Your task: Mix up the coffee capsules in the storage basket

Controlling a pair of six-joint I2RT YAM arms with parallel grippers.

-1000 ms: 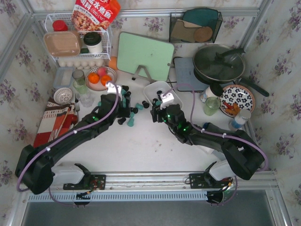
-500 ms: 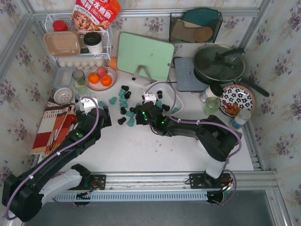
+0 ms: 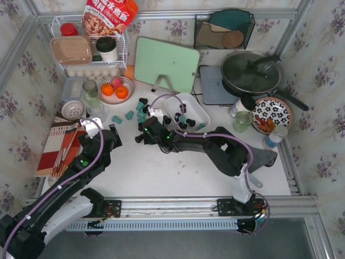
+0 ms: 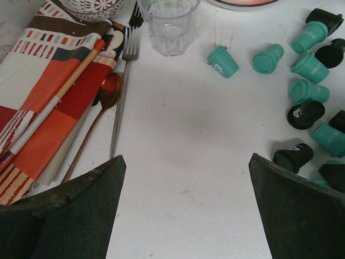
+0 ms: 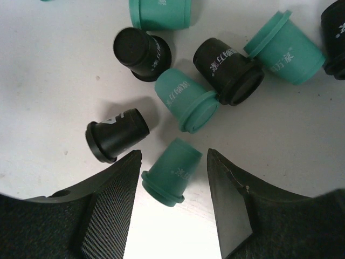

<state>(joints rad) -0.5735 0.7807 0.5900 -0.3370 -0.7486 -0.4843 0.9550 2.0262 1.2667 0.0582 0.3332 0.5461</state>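
The storage basket (image 3: 197, 106), a white tub, stands mid-table with a few coffee capsules in it. Many more teal and black coffee capsules (image 3: 141, 108) lie scattered on the table to its left. My right gripper (image 3: 146, 129) is low over that scatter. In the right wrist view it (image 5: 173, 152) is open, with one teal capsule (image 5: 171, 172) lying on its side between the jaws, still on the table. My left gripper (image 3: 109, 135) is further left, wide open (image 4: 186, 157) over bare table, holding nothing. Loose capsules (image 4: 307, 91) lie to its right.
A striped cloth with fork and spoon (image 4: 48, 97) and a clear glass (image 4: 170, 24) lie just left of and ahead of the left gripper. Behind are a bowl of oranges (image 3: 115, 89), a green cutting board (image 3: 166, 63), a wire rack (image 3: 89, 51) and a pan (image 3: 250, 71).
My left gripper has drawn back from the capsules to the left and opened wide. My right arm has swung left from over the basket to the loose capsules.
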